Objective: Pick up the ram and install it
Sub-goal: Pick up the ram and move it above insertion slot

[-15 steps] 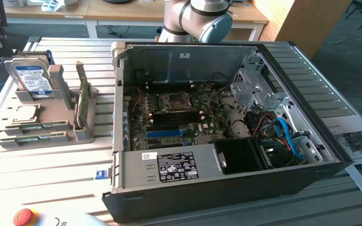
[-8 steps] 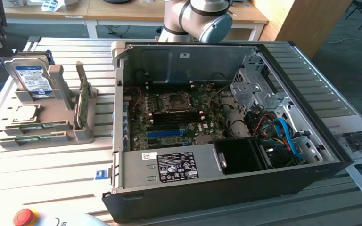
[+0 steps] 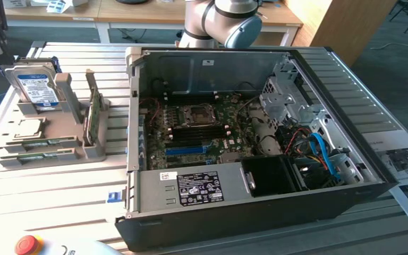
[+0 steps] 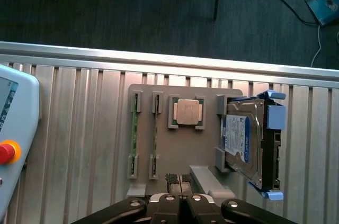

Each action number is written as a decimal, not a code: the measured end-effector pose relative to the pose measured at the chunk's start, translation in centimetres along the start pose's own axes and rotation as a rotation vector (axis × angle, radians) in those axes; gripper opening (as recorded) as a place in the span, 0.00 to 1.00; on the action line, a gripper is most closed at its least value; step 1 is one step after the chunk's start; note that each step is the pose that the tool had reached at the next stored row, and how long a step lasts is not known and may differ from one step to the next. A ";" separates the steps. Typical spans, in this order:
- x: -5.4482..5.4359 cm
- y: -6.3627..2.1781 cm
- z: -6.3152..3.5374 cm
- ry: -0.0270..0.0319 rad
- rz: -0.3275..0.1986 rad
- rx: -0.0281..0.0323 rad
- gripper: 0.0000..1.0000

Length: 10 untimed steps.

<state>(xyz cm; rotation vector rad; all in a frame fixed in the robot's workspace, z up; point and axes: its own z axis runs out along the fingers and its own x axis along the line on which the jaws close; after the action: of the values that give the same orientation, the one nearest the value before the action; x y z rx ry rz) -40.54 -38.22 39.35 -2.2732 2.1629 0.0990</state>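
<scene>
Two ram sticks stand on edge in the slots of a grey holder point(image 4: 175, 155), one ram point(image 4: 134, 135) beside the other ram point(image 4: 156, 135). The exterior view shows them at the holder's front, the rear ram point(image 3: 40, 143) and the front ram point(image 3: 35, 156). My gripper point(image 4: 180, 179) is shut with nothing between its fingers. It hovers well above the holder's edge, a short way off from the sticks. The open computer case point(image 3: 246, 212) shows its motherboard point(image 3: 189, 133) with black memory slots point(image 3: 200, 130).
The holder also carries a processor chip point(image 4: 187, 112), a hard drive point(image 4: 244, 142) in a blue bracket and an upright green card point(image 3: 91, 109). A pendant with a red stop button point(image 4: 6, 151) lies on the slatted table point(image 4: 79, 128). The arm point(image 3: 222, 18) rises behind the case.
</scene>
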 end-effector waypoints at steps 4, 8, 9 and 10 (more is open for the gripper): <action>0.4 0.03 -0.02 0.0001 0.000 -0.0002 0.10; 0.9 0.05 -0.04 0.0001 0.000 -0.0002 0.10; 0.9 0.06 -0.04 0.0001 0.000 -0.0002 0.10; 0.9 0.05 -0.04 0.0001 0.000 -0.0002 0.10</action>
<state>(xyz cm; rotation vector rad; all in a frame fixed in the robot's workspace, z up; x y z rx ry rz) -40.55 -39.11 39.35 -2.2732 2.1632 0.0991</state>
